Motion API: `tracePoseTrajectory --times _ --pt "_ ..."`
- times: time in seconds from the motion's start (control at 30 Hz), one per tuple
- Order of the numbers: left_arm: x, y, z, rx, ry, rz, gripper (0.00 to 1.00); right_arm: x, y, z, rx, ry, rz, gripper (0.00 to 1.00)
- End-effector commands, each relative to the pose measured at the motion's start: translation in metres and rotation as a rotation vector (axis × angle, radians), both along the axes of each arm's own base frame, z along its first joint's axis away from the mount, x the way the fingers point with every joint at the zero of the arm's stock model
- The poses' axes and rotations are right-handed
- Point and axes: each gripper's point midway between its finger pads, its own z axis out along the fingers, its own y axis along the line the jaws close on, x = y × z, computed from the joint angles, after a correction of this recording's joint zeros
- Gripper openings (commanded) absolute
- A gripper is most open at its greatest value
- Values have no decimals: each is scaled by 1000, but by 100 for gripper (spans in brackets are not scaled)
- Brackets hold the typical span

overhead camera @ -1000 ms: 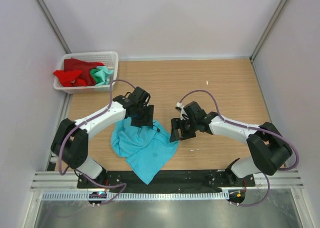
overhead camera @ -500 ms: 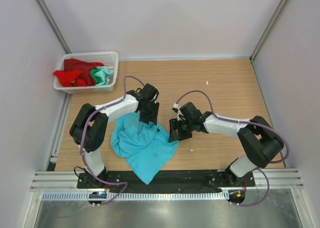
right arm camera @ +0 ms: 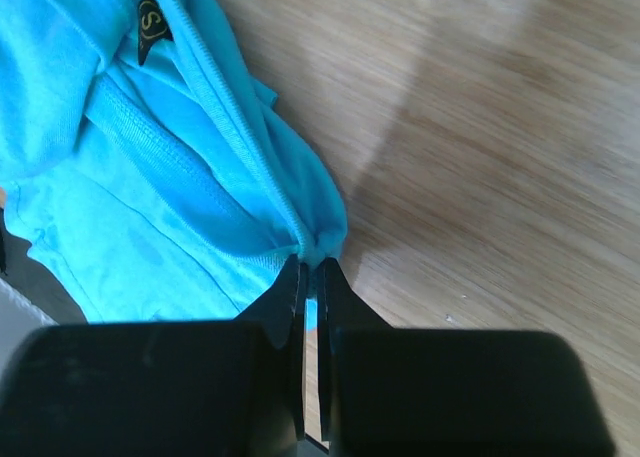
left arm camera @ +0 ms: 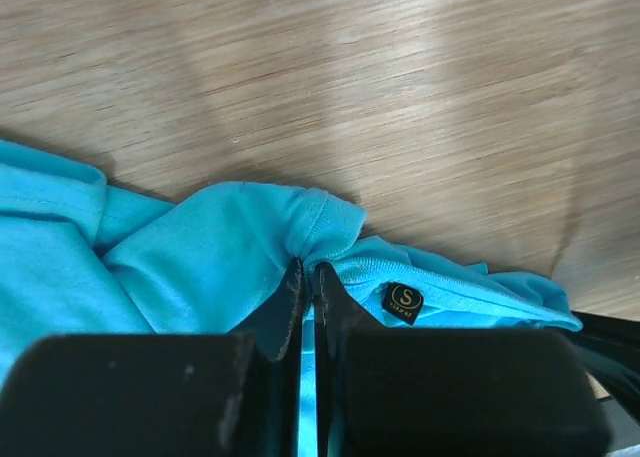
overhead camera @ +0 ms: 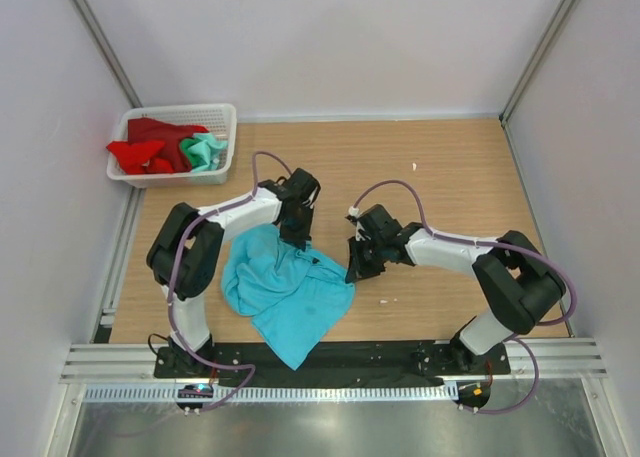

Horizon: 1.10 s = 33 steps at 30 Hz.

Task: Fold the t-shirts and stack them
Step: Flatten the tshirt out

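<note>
Change: over the last second the left arm has folded in, its elbow swinging toward the middle of the table (overhead camera: 440, 167). The left gripper (left arm camera: 308, 270) has slid a little to the right along the far edge of the turquoise t-shirt (overhead camera: 285, 295). The right gripper (right arm camera: 311, 268) has only edged in toward the shirt's right side, and the cloth itself has hardly shifted.
Left gripper: its fingers are pressed together with only a sliver between them, pinching a gathered fold of the turquoise t-shirt at its far edge, next to the collar.
Right gripper: its fingers are likewise squeezed together on a bunched bit of the same shirt, at the edge nearest the right arm.
Turquoise t-shirt: it lies crumpled on the wooden table between the two arms, toward the near edge, with a pointed corner reaching toward the arm bases. It is unfolded, with ridges and creases across it.
Size tag: a small dark label with a gold "S" (left arm camera: 404, 299) shows on the cloth just right of the left gripper's fingers.
Basket: a white mesh basket (overhead camera: 226, 111) sits at the far left corner of the table, well apart from both grippers.
Other shirts: a red t-shirt (overhead camera: 148, 147) and a mint green t-shirt (overhead camera: 206, 152) lie heaped in the basket. The red one spills over its left rim and the green one lies against the red one's right side.
</note>
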Motion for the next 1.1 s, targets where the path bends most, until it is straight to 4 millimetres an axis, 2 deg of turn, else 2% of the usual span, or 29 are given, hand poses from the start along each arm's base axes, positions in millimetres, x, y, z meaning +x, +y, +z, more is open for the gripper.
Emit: tracePoseTrajectory --times 0.0,0.07,0.1,0.13,0.17,0.2,0.23,0.27,0.3,0.33,0.37,0.4,0.43,0.47,0.5,0.57,0.6,0.63,0.73,0.8,0.87,0.93,0.97,1.0,1.07 --pt "16 0 39 -17 -109 4 0 26 1 31 -20 -119 -47 1" --pt "19 -2 72 -68 -178 5 0 28 -7 52 -42 -160 -66 1" --pt "22 1 86 -68 -223 17 0 41 -8 73 -47 -223 -83 1" --pt "24 0 119 -118 -297 20 0 44 -10 87 -48 -249 -88 1" --pt "25 -1 139 -151 -341 17 0 42 -15 101 -60 -258 -91 1" --pt "26 -1 158 -182 -386 19 0 53 -12 140 -21 -348 -107 1" --pt "25 -1 180 -214 -436 13 0 55 -12 162 4 -386 -110 1" --pt "22 1 223 -277 -527 12 0 53 -14 179 17 -409 -109 1" --pt "20 3 247 -314 -583 6 0 55 -10 223 94 -485 -113 1" --pt "17 5 270 -342 -639 -12 0 52 -9 241 127 -516 -98 1" --pt "3 7 313 -424 -721 -40 0 49 -9 259 157 -541 -89 1" --pt "-3 9 337 -469 -778 -60 0 44 -10 293 216 -602 -89 1" --pt "-12 11 356 -508 -820 -85 0 37 -9 309 252 -622 -66 1" --pt "-27 11 379 -564 -871 -133 0 30 -11 334 294 -657 -56 1" --pt "-43 22 415 -627 -963 -135 0 23 -13 347 325 -673 -44 1" --pt "-64 35 445 -675 -1039 -141 0 -3 -16 389 443 -720 4 1" --pt "-83 47 468 -712 -1086 -150 0 -11 -19 401 476 -739 13 1" --pt "-93 53 477 -728 -1105 -151 0 -24 -27 418 518 -771 14 1" --pt "-128 66 499 -815 -1133 -180 0 -42 -49 454 580 -834 -47 1" --pt "-143 65 506 -889 -1110 -186 0 -50 -69 480 623 -883 -130 1" --pt "-154 58 509 -959 -1067 -224 0 -55 -79 503 666 -918 -179 1" --pt "-158 51 516 -1023 -1044 -235 0 -47 -88 517 674 -935 -268 1" --pt "-157 48 516 -1034 -1036 -233 0 -47 -94 531 693 -962 -294 1" --pt "-155 46 522 -1053 -1046 -233 0 -32 -94 531 658 -968 -349 1" --pt "-146 38 521 -1067 -1024 -221 0 -17 -103 539 624 -988 -439 1"
